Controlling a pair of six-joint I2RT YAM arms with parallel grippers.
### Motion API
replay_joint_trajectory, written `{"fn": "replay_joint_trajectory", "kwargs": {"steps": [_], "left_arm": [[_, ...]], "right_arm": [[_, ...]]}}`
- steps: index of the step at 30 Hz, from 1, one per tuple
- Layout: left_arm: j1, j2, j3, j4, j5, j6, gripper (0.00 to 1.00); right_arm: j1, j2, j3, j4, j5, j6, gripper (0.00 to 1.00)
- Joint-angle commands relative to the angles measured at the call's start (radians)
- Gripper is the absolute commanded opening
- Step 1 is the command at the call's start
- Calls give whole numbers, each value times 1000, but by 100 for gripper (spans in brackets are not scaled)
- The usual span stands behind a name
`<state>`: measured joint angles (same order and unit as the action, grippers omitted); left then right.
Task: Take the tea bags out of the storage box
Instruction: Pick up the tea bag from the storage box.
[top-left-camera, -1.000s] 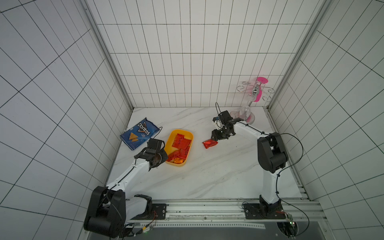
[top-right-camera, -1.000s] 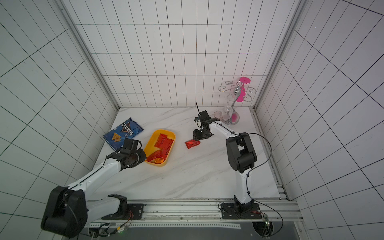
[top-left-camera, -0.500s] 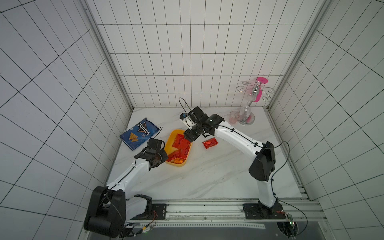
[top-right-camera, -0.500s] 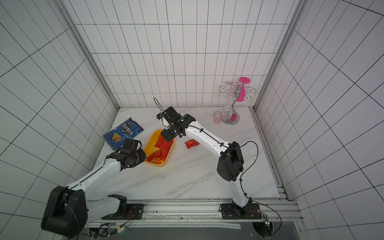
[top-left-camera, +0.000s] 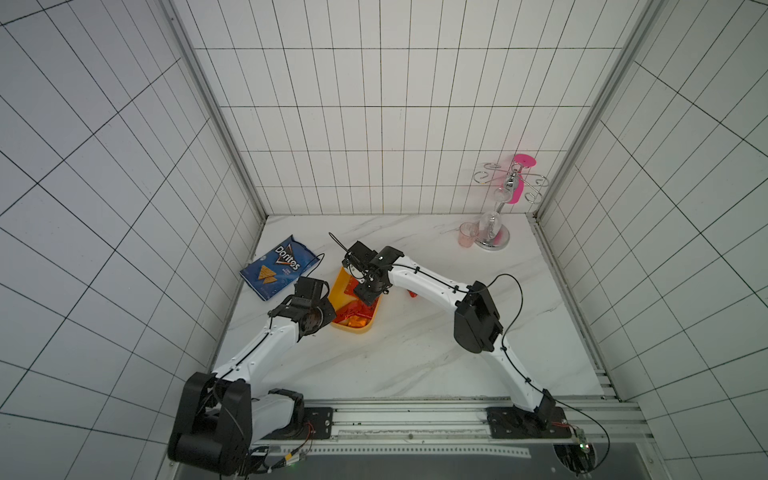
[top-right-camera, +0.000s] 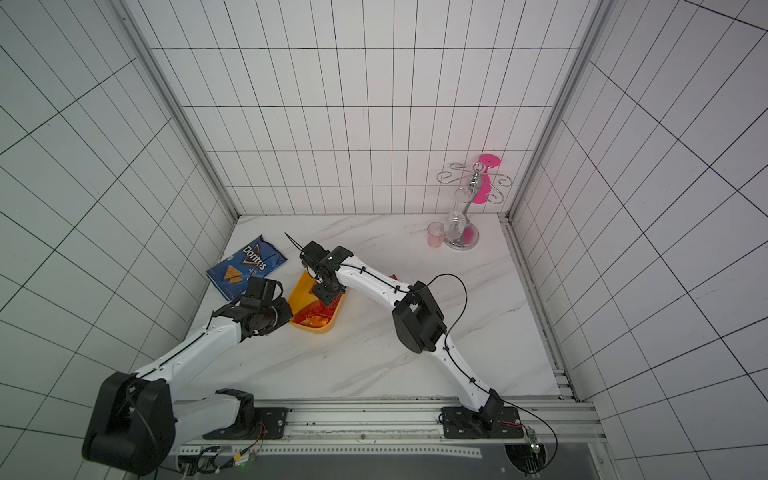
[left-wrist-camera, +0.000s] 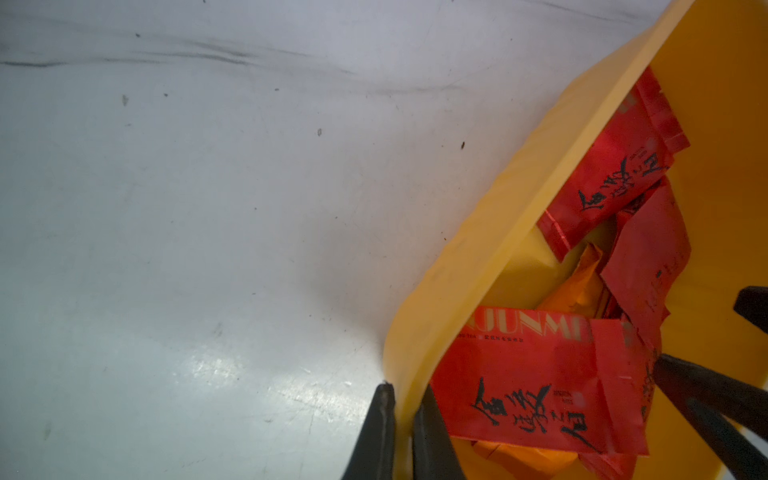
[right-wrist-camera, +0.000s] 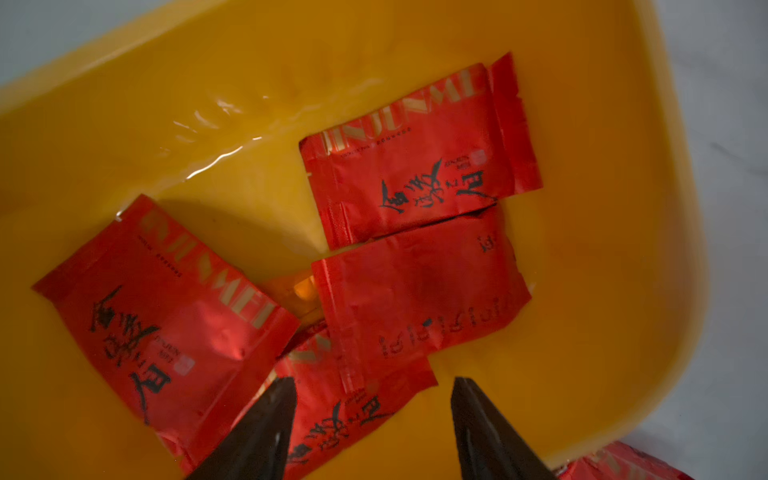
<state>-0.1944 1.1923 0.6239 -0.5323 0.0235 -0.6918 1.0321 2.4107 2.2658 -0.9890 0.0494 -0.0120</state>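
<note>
My left hand (left-wrist-camera: 405, 397) is closed on the storage box (left-wrist-camera: 498, 216), pinching the yellow wall near a corner with one finger outside and one inside. Right beside the inner finger a red sachet lies flat against the wall, script side up. In both top views this hand sits at the box's (top-left-camera: 353, 330) near end, on the side towards the Doritos bag (top-left-camera: 278, 266).

My right hand (right-wrist-camera: 372, 384) is open, its two dark fingers spread wide with nothing gripped between them. It hangs low inside the box, and the tea bags (right-wrist-camera: 415, 166) lie on the box floor beyond the fingertips. I count four red ones there. One lies partly under the fingertips, one lies off to the side of one finger, and two overlap further ahead. The orange tea bag (right-wrist-camera: 305, 289) shows only as a sliver between them.

One loose tea bag (right-wrist-camera: 615, 465) lies on the table (top-left-camera: 415, 353) outside the box wall, just behind the right hand. In a top view it shows as a red scrap (top-right-camera: 392, 276) beside the forearm.
</note>
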Motion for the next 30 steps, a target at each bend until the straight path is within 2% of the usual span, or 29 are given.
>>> {"fn": "replay_joint_trajectory", "kwargs": {"steps": [1,8,21,26,30], "left_arm": [[1,-16,-18,12,17,24,0],[1,-21,-20,15,21,26,0],[1,-20,-22,17,19,26,0],[1,-20,-23,17,18,26,0],[1,-19,-22,15,18,26,0]], "right_arm": [[19,24,84,-18,14,-5,65],[28,94,152,-16,11,3,65],[47,169,162,-32,140,-22,63],[49,161,163,-36,174,-28,52],[50,153,165,-36,183,-25,35]]}}
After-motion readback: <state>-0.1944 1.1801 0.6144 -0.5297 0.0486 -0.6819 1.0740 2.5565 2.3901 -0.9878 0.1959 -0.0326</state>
